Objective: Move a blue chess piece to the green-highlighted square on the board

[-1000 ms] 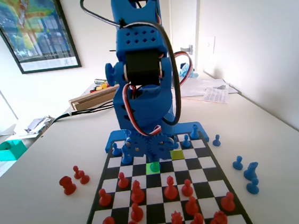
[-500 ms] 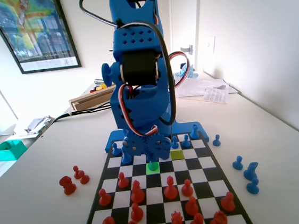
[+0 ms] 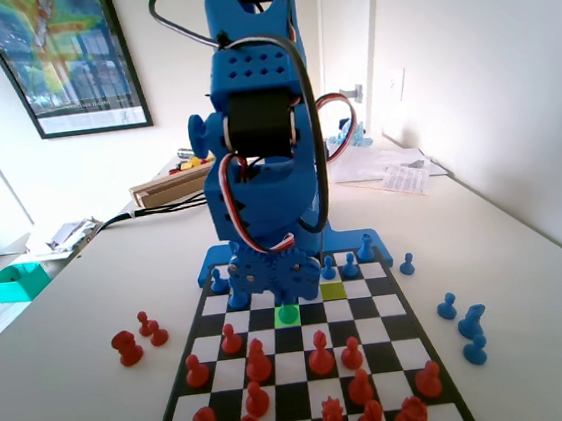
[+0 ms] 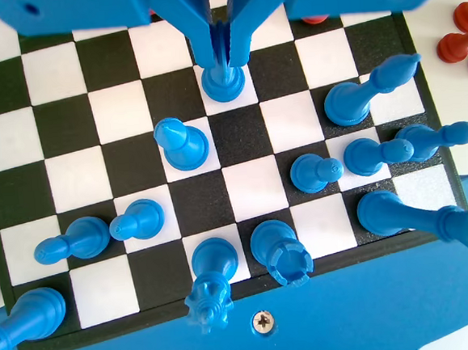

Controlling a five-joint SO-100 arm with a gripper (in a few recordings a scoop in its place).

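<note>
The blue chess piece (image 4: pixel 223 82) is seen standing on the green-highlighted square (image 3: pixel 288 315), in the half of the board (image 3: pixel 400 334) nearer its far edge. It is pinched at the head by the gripper (image 4: pixel 223 54), whose jaws are pressed against it.

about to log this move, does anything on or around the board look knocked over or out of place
Nothing lies toppled. All pieces on the board stand upright. The gripper is closed on a blue pawn sitting on the green square. Several blue pieces and red pieces stand off the board, upright.
</note>
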